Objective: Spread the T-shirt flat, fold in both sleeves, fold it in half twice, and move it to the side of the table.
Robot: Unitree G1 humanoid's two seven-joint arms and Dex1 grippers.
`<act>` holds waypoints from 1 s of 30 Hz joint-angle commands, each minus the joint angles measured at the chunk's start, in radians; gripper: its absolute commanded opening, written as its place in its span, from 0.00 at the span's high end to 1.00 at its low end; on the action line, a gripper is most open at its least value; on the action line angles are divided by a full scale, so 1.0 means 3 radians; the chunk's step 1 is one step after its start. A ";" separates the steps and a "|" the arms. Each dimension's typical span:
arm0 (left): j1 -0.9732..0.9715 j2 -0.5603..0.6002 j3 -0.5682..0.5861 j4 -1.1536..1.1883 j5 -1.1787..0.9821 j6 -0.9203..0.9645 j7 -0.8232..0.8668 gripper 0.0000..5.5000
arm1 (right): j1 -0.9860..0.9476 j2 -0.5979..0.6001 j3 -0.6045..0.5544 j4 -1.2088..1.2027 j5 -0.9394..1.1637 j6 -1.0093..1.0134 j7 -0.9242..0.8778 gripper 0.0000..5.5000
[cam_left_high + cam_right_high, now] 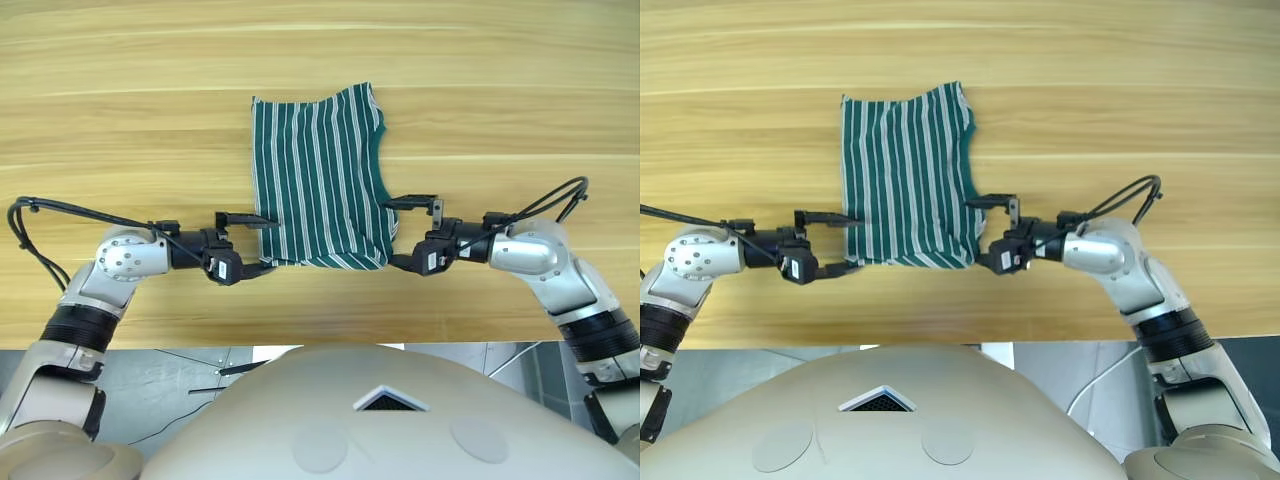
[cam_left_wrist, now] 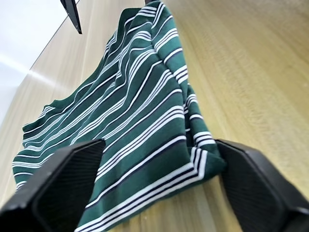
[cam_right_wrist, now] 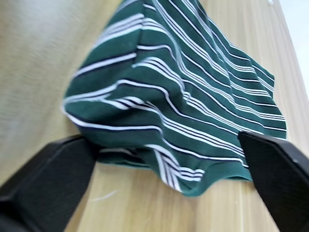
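Observation:
The green T-shirt (image 1: pixel 320 180) with white stripes lies folded into a narrow rectangle on the wooden table (image 1: pixel 120 100), collar edge on the right. My left gripper (image 1: pixel 252 244) is open at the shirt's near left corner, its fingers (image 2: pixel 63 188) straddling the cloth's edge. At the near right corner my right gripper (image 1: pixel 402 233) is open too, and the folded hem (image 3: pixel 169 145) bulges between its fingers (image 3: pixel 280 174). Both grippers sit low at table height, facing each other across the shirt's near end.
Bare wood stretches to the left, right and far side of the shirt. The table's front edge (image 1: pixel 300 344) runs just behind both grippers.

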State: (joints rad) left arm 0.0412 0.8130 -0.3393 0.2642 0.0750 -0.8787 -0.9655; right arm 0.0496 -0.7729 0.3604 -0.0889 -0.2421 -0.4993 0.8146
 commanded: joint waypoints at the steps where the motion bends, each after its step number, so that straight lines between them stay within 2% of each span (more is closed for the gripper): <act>1: 0.0073 0.0033 -0.0178 0.0105 0.0252 0.0119 -0.0063 0.36 | 0.0088 -0.0107 -0.0001 -0.0143 0.0136 0.0008 0.0140 0.19; 11: 0.0029 0.0042 -0.0242 0.0133 0.0246 0.0123 0.0002 0.67 | -0.0036 -0.0004 0.0012 0.0117 0.0049 -0.0027 0.0071 0.53; 20: -0.0005 0.0028 -0.0260 0.0150 0.0245 0.0125 0.0042 0.91 | -0.0057 0.0066 0.0049 0.0243 -0.0012 -0.0074 0.0034 0.80; 24: -0.0041 0.0004 -0.0258 0.0182 0.0249 0.0122 0.0067 0.97 | 0.0003 0.0034 0.0080 0.0149 0.0065 -0.0093 0.0096 0.92; 27: -0.0064 -0.0017 -0.0272 0.0206 0.0224 0.0110 0.0073 0.97 | 0.0003 0.0022 0.0090 0.0145 0.0104 -0.0106 0.0119 0.99; 30: -0.0078 -0.0034 -0.0289 0.0191 0.0142 0.0102 0.0047 0.97 | -0.0027 0.0048 0.0090 0.0210 0.0075 -0.0108 0.0092 1.00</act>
State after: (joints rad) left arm 0.0158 0.8067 -0.4060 0.2996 0.0900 -0.8727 -0.9399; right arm 0.0531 -0.7604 0.3869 -0.0343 -0.2185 -0.5286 0.8400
